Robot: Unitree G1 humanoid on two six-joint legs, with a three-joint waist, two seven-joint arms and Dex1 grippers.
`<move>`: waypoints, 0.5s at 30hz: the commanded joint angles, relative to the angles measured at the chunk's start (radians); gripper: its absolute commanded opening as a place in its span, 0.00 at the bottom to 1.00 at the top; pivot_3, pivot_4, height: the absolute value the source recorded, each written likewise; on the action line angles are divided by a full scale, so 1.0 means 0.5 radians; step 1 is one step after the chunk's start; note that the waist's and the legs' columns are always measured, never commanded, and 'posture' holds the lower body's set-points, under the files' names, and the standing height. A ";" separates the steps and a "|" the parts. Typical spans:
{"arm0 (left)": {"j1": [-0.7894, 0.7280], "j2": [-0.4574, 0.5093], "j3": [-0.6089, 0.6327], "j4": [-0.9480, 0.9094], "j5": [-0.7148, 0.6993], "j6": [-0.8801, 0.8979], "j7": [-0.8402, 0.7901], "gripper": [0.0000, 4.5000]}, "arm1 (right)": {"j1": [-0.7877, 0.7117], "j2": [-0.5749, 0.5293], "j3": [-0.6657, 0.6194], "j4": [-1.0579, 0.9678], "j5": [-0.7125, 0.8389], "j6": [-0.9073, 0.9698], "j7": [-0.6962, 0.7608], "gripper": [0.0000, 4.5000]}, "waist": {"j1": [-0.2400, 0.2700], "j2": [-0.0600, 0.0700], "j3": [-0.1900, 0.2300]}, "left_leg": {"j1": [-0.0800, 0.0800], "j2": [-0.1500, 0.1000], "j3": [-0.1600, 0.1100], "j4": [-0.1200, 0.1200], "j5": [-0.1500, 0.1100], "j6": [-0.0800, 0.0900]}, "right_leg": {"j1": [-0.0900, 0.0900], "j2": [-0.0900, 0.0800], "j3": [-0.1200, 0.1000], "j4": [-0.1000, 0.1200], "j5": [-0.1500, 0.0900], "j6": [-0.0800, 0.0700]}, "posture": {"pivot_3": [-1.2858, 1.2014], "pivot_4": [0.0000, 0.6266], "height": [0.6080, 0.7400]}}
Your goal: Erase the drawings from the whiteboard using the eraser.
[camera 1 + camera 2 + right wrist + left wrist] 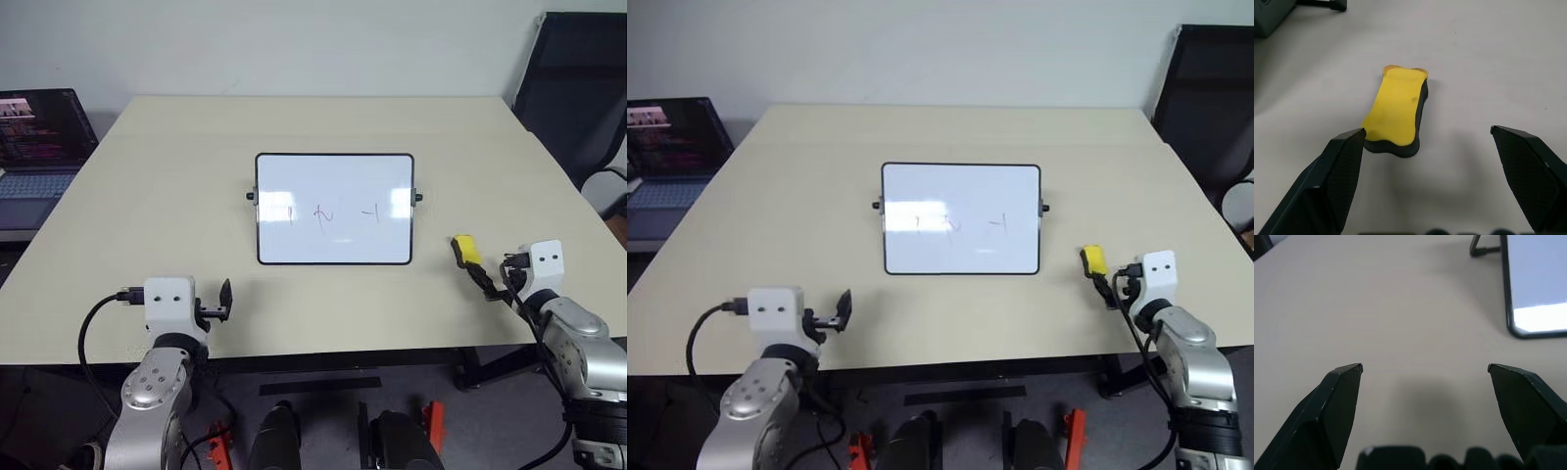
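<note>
Right gripper (1427, 132) open wide, fingers apart, one fingertip (1349, 142) just beside the eraser (1396, 110), which lies flat on the table (167, 166), yellow face up, unheld. Left gripper (1425, 367) also open, hovering over bare tabletop. Whiteboard (334, 209) sits mid-table between both arms, drawings (328, 212) present in a row. Eraser lies right of the board, apart.

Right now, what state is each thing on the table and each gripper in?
whiteboard: standing mid-table, not yet wiped.
drawings: three marks in a row, all there.
eraser: lying on the table, yellow side up, not held.
right gripper: fingers open, just short of the eraser.
left gripper: fingers open, empty.
laptop: lid open, screen lit.
</note>
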 commanded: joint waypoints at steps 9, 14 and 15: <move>-0.004 0.085 -0.028 -0.087 -0.009 -0.084 -0.127 1.00 | 0.107 -0.023 -0.072 -0.373 0.095 0.094 0.045 0.99 | 0.001 0.000 0.000 | -0.002 0.000 0.000 0.000 0.000 0.000 | -0.001 0.000 0.001 -0.001 0.000 0.000 | 0.52 0.24 1.00; -0.175 0.370 -0.017 -0.072 -0.218 -0.140 -0.544 1.00 | 0.083 0.018 -0.072 -0.478 0.165 0.165 0.012 0.99 | 0.000 0.000 0.000 | -0.001 0.000 0.000 0.000 -0.001 -0.001 | -0.006 0.000 0.000 0.000 0.000 0.000 | 0.52 0.24 1.00; -0.216 0.438 -0.020 -0.058 -0.250 -0.145 -0.625 1.00 | 0.065 0.026 -0.062 -0.484 0.171 0.179 0.003 0.99 | 0.000 0.000 0.000 | -0.001 0.000 -0.001 0.000 -0.003 -0.004 | -0.009 0.000 -0.001 -0.001 0.000 -0.001 | 0.52 0.24 1.00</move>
